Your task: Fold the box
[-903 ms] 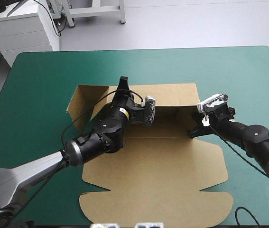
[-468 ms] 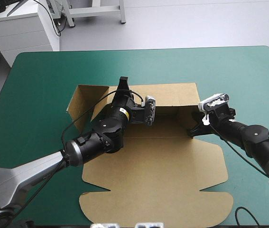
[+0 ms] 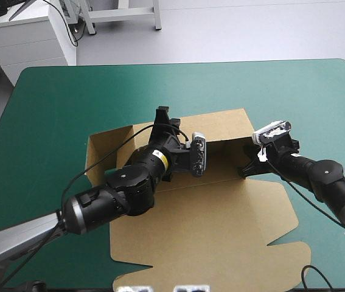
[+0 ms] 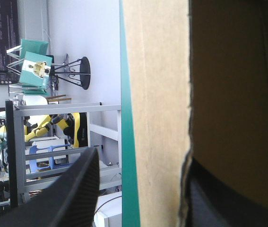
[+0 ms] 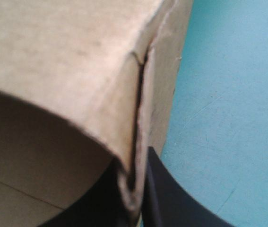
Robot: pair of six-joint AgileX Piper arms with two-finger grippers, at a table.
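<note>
The box [image 3: 209, 231] lies at the middle of the bench [image 3: 50, 103], its wide flat panel stretching toward 6 o'clock as far as the near edge. At its 9 o'clock side a flap tilts up. At 3 o'clock my right fingers [image 5: 171, 198] are pinched on the end of a raised wall, with the board sandwiched between them. Farther off, toward 12 o'clock, my left fingers [image 4: 77, 189] stand apart astride the raised back wall. One is on its inner side and the other hangs outside, with a strip of teal-green showing between it and the board.
</note>
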